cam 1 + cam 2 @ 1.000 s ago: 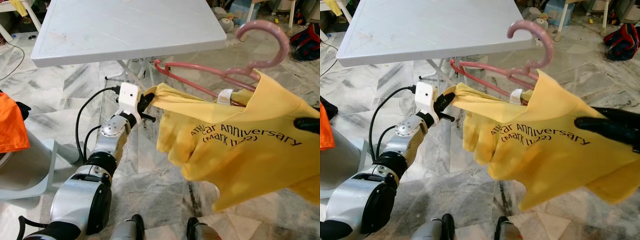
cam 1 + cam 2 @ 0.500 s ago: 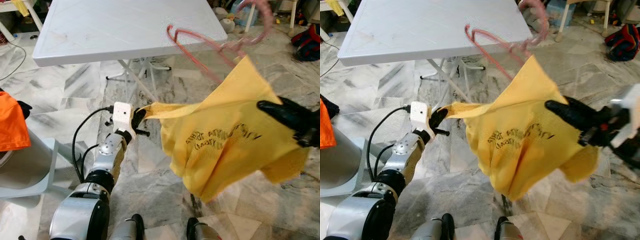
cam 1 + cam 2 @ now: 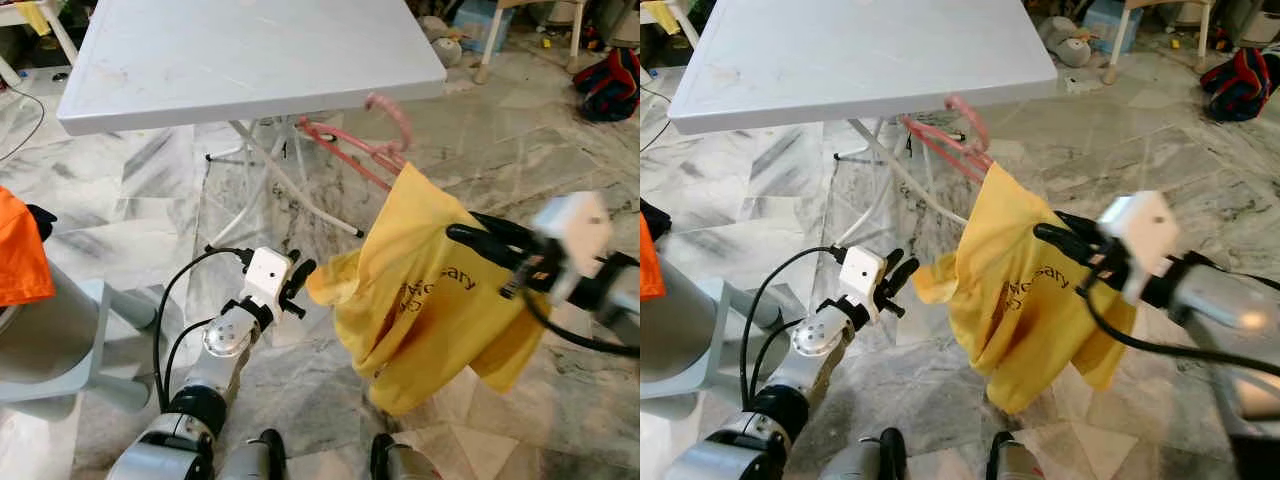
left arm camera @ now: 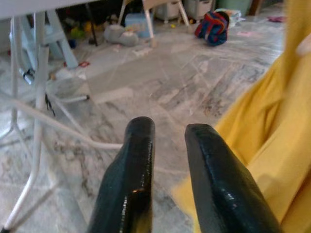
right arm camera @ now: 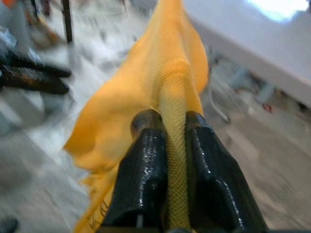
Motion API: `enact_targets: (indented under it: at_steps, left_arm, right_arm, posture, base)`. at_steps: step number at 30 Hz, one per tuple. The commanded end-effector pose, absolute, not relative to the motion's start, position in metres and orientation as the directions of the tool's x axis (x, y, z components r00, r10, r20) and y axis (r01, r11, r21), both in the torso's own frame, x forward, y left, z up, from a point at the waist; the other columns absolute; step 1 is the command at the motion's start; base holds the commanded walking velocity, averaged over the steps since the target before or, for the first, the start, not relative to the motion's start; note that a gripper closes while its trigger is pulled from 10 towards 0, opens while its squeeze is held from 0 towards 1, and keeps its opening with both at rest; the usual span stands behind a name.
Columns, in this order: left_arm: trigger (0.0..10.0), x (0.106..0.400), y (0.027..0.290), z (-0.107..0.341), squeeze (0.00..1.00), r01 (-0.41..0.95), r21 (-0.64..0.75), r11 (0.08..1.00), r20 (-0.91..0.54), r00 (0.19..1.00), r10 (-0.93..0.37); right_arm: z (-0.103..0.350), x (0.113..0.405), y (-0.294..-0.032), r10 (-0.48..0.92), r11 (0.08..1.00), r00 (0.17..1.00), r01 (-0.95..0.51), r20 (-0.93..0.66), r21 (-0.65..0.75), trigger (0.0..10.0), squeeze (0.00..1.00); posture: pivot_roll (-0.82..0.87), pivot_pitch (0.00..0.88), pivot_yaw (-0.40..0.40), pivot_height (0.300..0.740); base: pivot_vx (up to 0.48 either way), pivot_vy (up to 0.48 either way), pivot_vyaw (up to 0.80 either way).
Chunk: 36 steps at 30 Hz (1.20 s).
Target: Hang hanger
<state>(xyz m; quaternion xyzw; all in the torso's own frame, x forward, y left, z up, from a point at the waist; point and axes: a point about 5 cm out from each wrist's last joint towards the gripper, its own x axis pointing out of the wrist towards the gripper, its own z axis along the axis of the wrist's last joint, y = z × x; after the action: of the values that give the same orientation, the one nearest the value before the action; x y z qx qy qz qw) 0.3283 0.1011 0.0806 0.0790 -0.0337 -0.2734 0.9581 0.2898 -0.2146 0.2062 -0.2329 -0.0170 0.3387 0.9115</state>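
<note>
An orange cloth lies at the far left, well apart from the left claw, draped over a pale grey seat. The left claw is held low over the marble floor, its white wrist camera block behind it and a black cable looping back along the silver arm. Its two black fingers stand parted with a bare gap between them, so it is released and grips nothing. The near corner of the yellow shirt hangs just beside its fingertips, to their right; whether cloth and fingers touch cannot be told.

Beyond the left claw, further from the robot, stands the white folding bench on thin white legs. The pink hanger is up near the front edge of that bench, above and beyond the shirt, its hook curled beside the bench edge and its lower bar running down into the shirt's collar. The shirt, printed with black lettering, droops from the hanger in a bunched fold.

To the right, the right claw reaches in from the side and is clenched on the yellow shirt: a ridge of fabric is pinched between its two fingers. A red and dark bag lies on the floor far behind the right claw.
</note>
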Motion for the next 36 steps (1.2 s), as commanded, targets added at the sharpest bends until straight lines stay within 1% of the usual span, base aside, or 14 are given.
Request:
enact_targets:
  at_steps: [1, 4, 6, 12, 14, 16, 20, 22, 23, 24, 28, 29, 31, 36]
  left_arm:
    - [10.0, 0.325, 0.101, 0.081, 1.00, 0.533, 0.211, 0.820, 0.032, 0.834, -0.550]
    - [10.0, 0.325, 0.102, 0.083, 1.00, 0.526, 0.219, 0.822, 0.053, 0.835, -0.548]
    - [10.0, 0.322, 0.102, 0.087, 1.00, 0.526, 0.269, 0.807, 0.080, 0.822, -0.563]
    - [10.0, 0.319, 0.107, 0.089, 1.00, 0.546, 0.307, 0.780, 0.093, 0.798, -0.595]
    - [10.0, 0.317, 0.109, 0.088, 1.00, 0.573, 0.321, 0.754, 0.080, 0.777, -0.624]
    - [10.0, 0.310, 0.112, 0.084, 1.00, 0.632, 0.368, 0.682, 0.041, 0.722, -0.691]
    - [10.0, 0.305, 0.115, 0.079, 1.00, 0.668, 0.387, 0.635, 0.001, 0.689, -0.725]
    - [10.0, 0.300, 0.123, 0.070, 1.00, 0.698, 0.401, 0.594, -0.068, 0.669, -0.740]
    - [10.0, 0.300, 0.123, 0.070, 1.00, 0.698, 0.401, 0.594, -0.068, 0.669, -0.740]
    - [10.0, 0.297, 0.125, 0.066, 1.00, 0.718, 0.407, 0.564, -0.099, 0.649, -0.754]
    - [10.0, 0.294, 0.130, 0.061, 1.00, 0.743, 0.416, 0.524, -0.147, 0.624, -0.768]
    - [10.0, 0.294, 0.130, 0.061, 1.00, 0.743, 0.416, 0.524, -0.147, 0.624, -0.768]
    - [10.0, 0.297, 0.134, 0.063, 1.00, 0.743, 0.414, 0.526, -0.157, 0.627, -0.763]
    - [10.0, 0.301, 0.135, 0.067, 1.00, 0.737, 0.417, 0.531, -0.145, 0.631, -0.762]
  right_arm:
    - [0.205, 0.299, -0.210, 0.610, 0.657, 0.783, -0.585, -0.121, -0.475, 10.0, 0.00]
    - [0.199, 0.307, -0.206, 0.605, 0.641, 0.783, -0.587, -0.145, -0.494, 10.0, 0.00]
    - [0.183, 0.320, -0.197, 0.598, 0.591, 0.774, -0.602, -0.209, -0.537, 10.0, 0.00]
    - [0.174, 0.326, -0.194, 0.620, 0.557, 0.746, -0.637, -0.244, -0.533, 10.0, 0.00]
    - [0.170, 0.326, -0.197, 0.616, 0.516, 0.734, -0.651, -0.287, -0.556, 10.0, 0.00]
    - [0.166, 0.322, -0.204, 0.641, 0.427, 0.684, -0.695, -0.348, -0.579, 10.0, 0.00]
    - [0.165, 0.323, -0.212, 0.640, 0.412, 0.681, -0.695, -0.357, -0.589, 10.0, 0.00]
    - [0.164, 0.318, -0.220, 0.674, 0.311, 0.627, -0.720, -0.391, -0.620, 10.0, 0.00]
    - [0.164, 0.318, -0.220, 0.674, 0.311, 0.627, -0.720, -0.391, -0.620, 10.0, 0.00]
    - [0.163, 0.315, -0.223, 0.688, 0.259, 0.585, -0.751, -0.430, -0.608, 10.0, 0.00]
    - [0.172, 0.309, -0.226, 0.761, 0.224, 0.465, -0.843, -0.453, -0.490, 10.0, 0.00]
    - [0.172, 0.309, -0.226, 0.761, 0.224, 0.465, -0.843, -0.453, -0.490, 10.0, 0.00]
    - [0.183, 0.305, -0.234, 0.765, 0.145, 0.414, -0.857, -0.493, -0.494, 10.0, 0.00]
    - [0.199, 0.303, -0.247, 0.755, 0.100, 0.372, -0.879, -0.539, -0.466, 10.0, 0.00]
  posture:
    - [-0.09, 0.238, 0.010, 0.740]
    - [-0.09, 0.237, 0.009, 0.740]
    - [-0.07, 0.236, 0.006, 0.740]
    - [-0.05, 0.233, 0.002, 0.740]
    - [-0.04, 0.233, 0.002, 0.740]
    - [-0.04, 0.233, 0.005, 0.740]
    - [-0.04, 0.234, 0.009, 0.740]
    - [-0.05, 0.235, 0.013, 0.740]
    - [-0.05, 0.235, 0.013, 0.740]
    - [-0.05, 0.236, 0.016, 0.740]
    - [-0.05, 0.236, 0.018, 0.740]
    - [-0.05, 0.236, 0.018, 0.740]
    - [-0.05, 0.236, 0.018, 0.740]
    - [-0.06, 0.240, 0.013, 0.740]
  base:
    - [0.000, 0.000, 0.00]
    - [0.000, 0.000, 0.00]
    - [0.000, 0.000, 0.00]
    - [0.000, 0.000, 0.00]
    - [0.000, 0.000, 0.00]
    - [0.000, 0.000, 0.00]
    - [0.000, 0.000, 0.00]
    - [0.000, 0.000, 0.00]
    - [0.000, 0.000, 0.00]
    - [0.000, 0.000, 0.00]
    - [0.000, 0.000, 0.00]
    - [0.000, 0.000, 0.00]
    - [0.000, 0.000, 0.00]
    - [0.000, 0.000, 0.00]
